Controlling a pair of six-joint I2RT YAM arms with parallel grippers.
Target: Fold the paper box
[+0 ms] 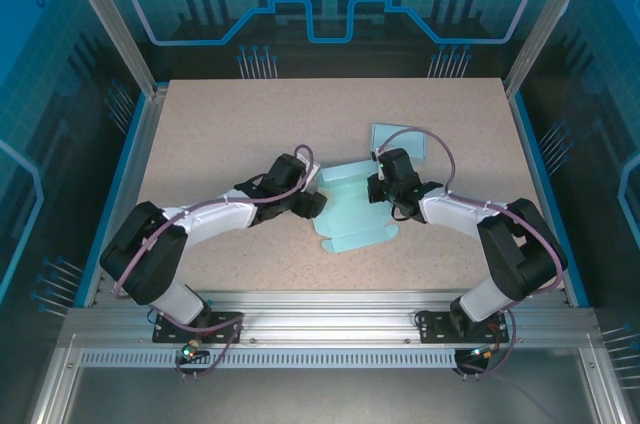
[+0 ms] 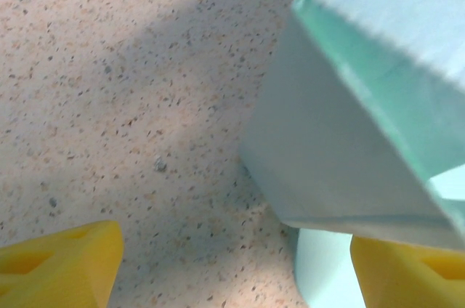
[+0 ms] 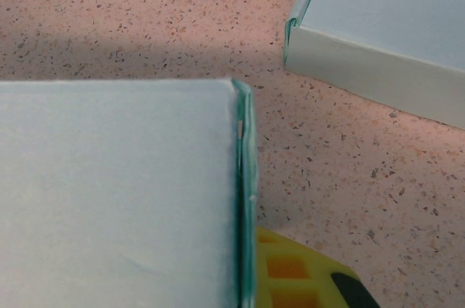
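Top external view: the paper box [image 1: 352,212], a pale teal blank, lies at ctr of the table [image 1: 220,124], partly folded. The right gripper [image 1: 382,187] is closed and, in right wrist view, seems to pinch a doubled wall of it beside its yellow finger [image 3: 298,275]. The left gripper [image 1: 313,202] stands wide at the opposite side, holding nothing; its fingers [image 2: 58,264] are far apart, one just beside a raised panel. Step, I judge: forming the side walls. Nxt move prob. needs the left one to press that panel inward. A second teal piece [image 1: 398,137] lies near, behind. No brand, label or writing is readable.
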